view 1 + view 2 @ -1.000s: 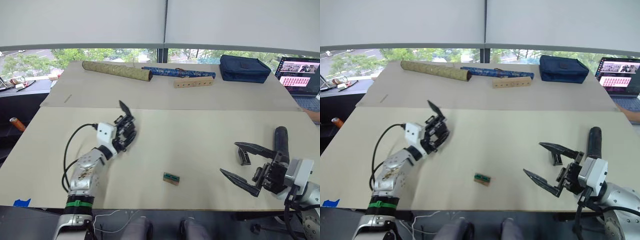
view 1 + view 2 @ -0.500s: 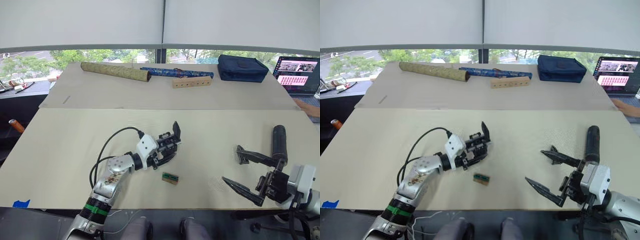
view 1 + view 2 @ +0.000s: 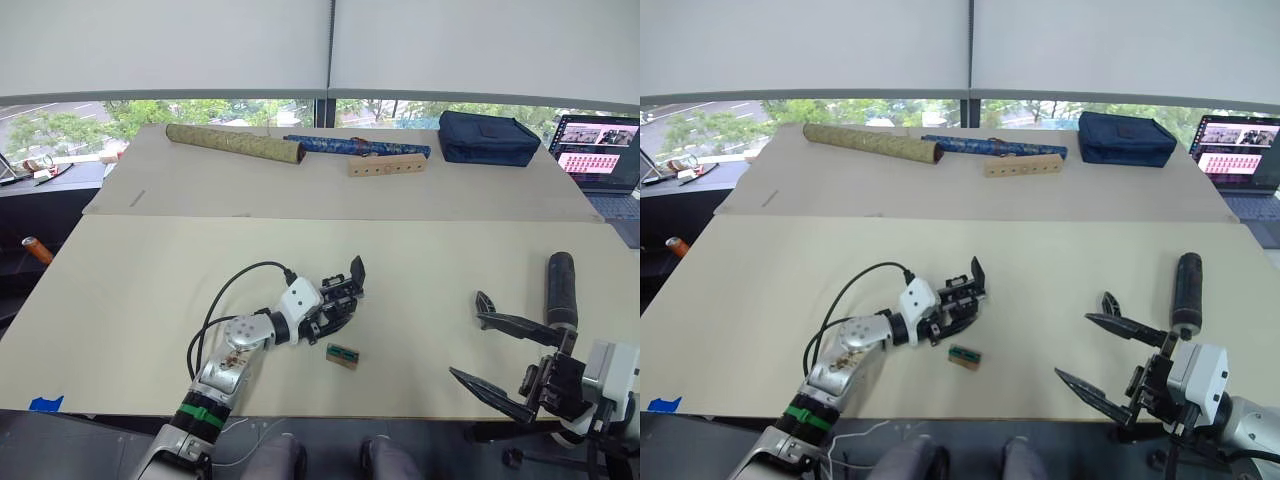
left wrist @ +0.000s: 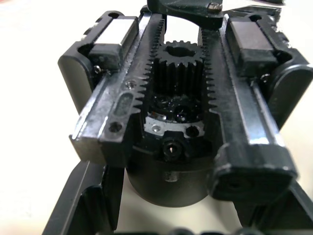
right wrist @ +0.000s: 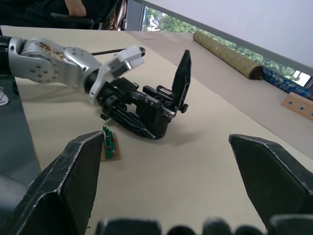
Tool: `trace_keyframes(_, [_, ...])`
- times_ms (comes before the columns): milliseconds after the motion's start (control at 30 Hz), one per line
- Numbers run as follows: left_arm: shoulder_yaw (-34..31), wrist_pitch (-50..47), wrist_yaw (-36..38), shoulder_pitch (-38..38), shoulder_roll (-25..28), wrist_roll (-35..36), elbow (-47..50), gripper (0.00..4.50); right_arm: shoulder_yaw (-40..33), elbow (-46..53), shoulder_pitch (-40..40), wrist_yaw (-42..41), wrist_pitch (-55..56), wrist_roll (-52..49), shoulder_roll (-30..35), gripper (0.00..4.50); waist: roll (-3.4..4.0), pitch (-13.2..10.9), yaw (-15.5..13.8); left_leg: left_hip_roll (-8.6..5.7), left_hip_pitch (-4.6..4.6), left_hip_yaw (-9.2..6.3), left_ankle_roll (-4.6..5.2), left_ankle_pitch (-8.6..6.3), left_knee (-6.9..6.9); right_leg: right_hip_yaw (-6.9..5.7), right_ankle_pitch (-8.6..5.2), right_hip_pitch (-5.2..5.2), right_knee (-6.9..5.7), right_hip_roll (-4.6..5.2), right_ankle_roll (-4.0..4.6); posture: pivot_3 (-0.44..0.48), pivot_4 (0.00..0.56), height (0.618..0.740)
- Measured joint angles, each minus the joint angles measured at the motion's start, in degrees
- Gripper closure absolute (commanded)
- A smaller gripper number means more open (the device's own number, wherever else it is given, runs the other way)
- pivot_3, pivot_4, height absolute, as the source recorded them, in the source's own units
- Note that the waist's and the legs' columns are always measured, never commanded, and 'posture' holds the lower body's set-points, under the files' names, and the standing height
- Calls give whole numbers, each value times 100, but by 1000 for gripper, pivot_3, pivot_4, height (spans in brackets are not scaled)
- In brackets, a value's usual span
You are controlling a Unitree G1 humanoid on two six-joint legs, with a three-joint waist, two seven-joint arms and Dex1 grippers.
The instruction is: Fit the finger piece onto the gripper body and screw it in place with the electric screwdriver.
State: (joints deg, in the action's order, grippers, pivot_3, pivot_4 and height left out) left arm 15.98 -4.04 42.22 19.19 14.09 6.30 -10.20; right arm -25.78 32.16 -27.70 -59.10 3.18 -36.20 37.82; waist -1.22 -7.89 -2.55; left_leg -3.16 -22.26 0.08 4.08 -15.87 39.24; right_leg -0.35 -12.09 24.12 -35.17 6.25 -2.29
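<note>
**Left arm carries the body to mid-worktop**

Big change from a second ago: the left gripper has swung in from the left side of the worktop to its middle, bringing the gripper body along, and in the last half second it has barely shifted. The right gripper has pulled back toward the near edge.

The left jaws are clamped on the body, holding it low over the worktop with its pointed finger sticking up. Up close in the left wrist view, the body shows its toothed racks and a small centre gear. A small tan-and-green block lies just beside the body, on the near side, apart from it.

On the right, the jaws stand wide open with nothing in them, near the front edge. The screwdriver lies on the worktop just beyond that gripper, pointing toward the robot. I cannot make out the finger piece.

At the far side sit two patterned rolls, a wooden block with holes, a dark blue bag and a laptop.
</note>
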Motion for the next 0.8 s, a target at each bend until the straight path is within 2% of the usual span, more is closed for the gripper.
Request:
trace_keyframes(167, [-7, 4, 61, 123, -21, -28, -175, 2168, 0, 0, -13, -2, 0, 1, -2, 0, 4, 3, -21, -1, 3, 0, 3, 1, 3, -1, 0, -5, -2, 3, 0, 0, 150, 740])
trace_keyframes(233, [-17, -13, 100, 132, -18, -28, -180, 1116, 0, 0, -22, -3, 1, 1, -5, 0, 5, 3, -21, -1, 4, 0, 3, 2, 3, -1, 0, -5, -2, 2, 0, 0, 150, 740])
trace_keyframes(267, [-23, -29, 115, 134, -17, -21, -179, 918, 0, 0, -30, -5, 2, 1, -8, 0, 6, 4, -21, -1, 4, 0, 3, 2, 3, 0, 0, -5, -2, 2, -1, 0, 150, 740])
trace_keyframes(333, [-73, -130, 169, 146, -9, 48, -176, 184, 0, 0, -64, -21, 7, 3, -54, 0, 7, 4, -15, 0, 3, 0, 3, 2, 3, 0, 0, -4, -3, 2, 0, 0, 150, 740])
trace_keyframes(367, [-82, -141, 217, 145, 15, 62, -171, 83, 1, 0, -77, -28, 14, 4, -70, 0, 7, 4, -7, 0, 3, 0, 3, 2, 3, 0, 0, -3, -4, 2, 0, 0, 150, 740])
trace_keyframes(600, [-256, -213, 922, 217, 530, 294, -239, 83, 8, 5, -261, -39, 22, 13, -191, 0, 12, 7, 48, 7, 6, 0, 1, 2, 2, 1, 0, 1, -9, -2, 0, 0, 150, 740])
trace_keyframes(700, [-255, -103, 1572, 532, 803, 350, -664, 83, 7, 27, -278, -62, 29, 12, -195, 0, 12, 7, 42, 3, 10, 0, 0, 4, 3, -1, 0, -2, -11, -6, 0, 0, 150, 740])
trace_keyframes(800, [-272, 276, 2246, 1079, 960, 358, -1518, 83, 6, 28, -283, -89, 57, 16, -241, 0, 12, 7, 19, -4, 8, -1, 2, 4, 5, -7, 0, -3, -12, -9, 0, 0, 150, 740])
